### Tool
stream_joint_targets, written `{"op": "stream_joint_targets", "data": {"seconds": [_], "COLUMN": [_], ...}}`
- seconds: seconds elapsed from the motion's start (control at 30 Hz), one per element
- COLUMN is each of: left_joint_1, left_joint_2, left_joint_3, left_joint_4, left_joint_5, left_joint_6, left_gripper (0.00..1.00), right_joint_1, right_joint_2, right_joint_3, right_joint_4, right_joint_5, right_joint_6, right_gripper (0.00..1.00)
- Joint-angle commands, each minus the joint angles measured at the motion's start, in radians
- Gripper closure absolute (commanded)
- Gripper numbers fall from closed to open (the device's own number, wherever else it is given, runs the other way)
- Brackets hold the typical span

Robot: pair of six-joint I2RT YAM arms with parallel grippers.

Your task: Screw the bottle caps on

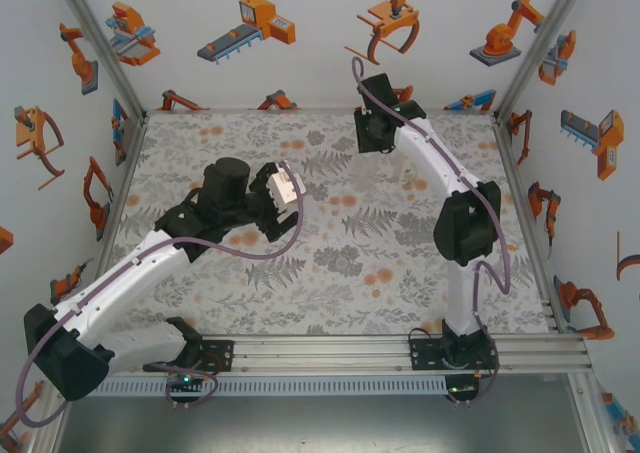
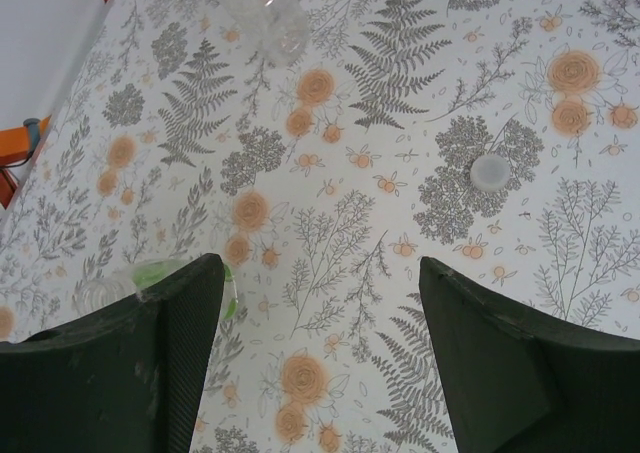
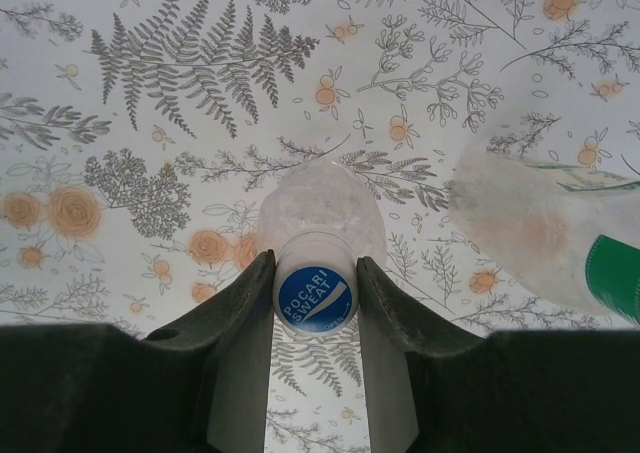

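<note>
- The right claw (image 3: 315,265) is shut tight on the blue cap (image 3: 315,295), with one finger on each side.
- The blue cap sits on top of the clear bottle (image 3: 320,208), which stands on the flowery table (image 3: 150,103).
- The bottle with a green band (image 3: 540,228) is close by, at 3 o'clock from that cap.
- The left claw (image 2: 320,273) is open and holds nothing.
- The pale cap (image 2: 490,171) lies on the table at 2 o'clock from the left claw.
- The green bottle (image 2: 150,275) peeks out beside its left finger, at 9 o'clock.
</note>
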State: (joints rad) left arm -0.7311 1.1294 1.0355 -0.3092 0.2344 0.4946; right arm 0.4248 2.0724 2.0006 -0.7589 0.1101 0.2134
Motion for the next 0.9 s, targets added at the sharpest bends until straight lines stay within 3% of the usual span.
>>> {"op": "stream_joint_targets", "data": {"seconds": [0.0,0.13,0.43,0.67,0.87], "left_joint_1": [0.005,0.007,0.020,0.050,0.059], "left_joint_2": [-0.022,-0.021,-0.013,-0.003,0.023], "left_joint_3": [-0.004,-0.004,-0.003,-0.010,-0.003], "left_joint_4": [0.019,0.021,0.036,0.087,0.142], "left_joint_5": [0.003,0.002,-0.013,-0.079,-0.242], "left_joint_6": [-0.013,-0.012,-0.033,-0.125,-0.245], "left_gripper": [0.27,0.27,0.27,0.28,0.27], "right_joint_1": [-0.011,-0.013,-0.014,-0.012,-0.012], "right_joint_2": [0.016,0.024,0.004,-0.045,-0.116], "right_joint_3": [0.035,0.021,0.025,0.043,0.035], "right_joint_4": [0.011,0.026,0.026,0.015,0.005], "right_joint_5": [0.013,0.020,0.015,0.011,-0.011], "right_joint_6": [-0.017,-0.017,-0.014,-0.032,-0.032], "right_gripper": [0.87,0.81,0.53,0.46,0.45]}}
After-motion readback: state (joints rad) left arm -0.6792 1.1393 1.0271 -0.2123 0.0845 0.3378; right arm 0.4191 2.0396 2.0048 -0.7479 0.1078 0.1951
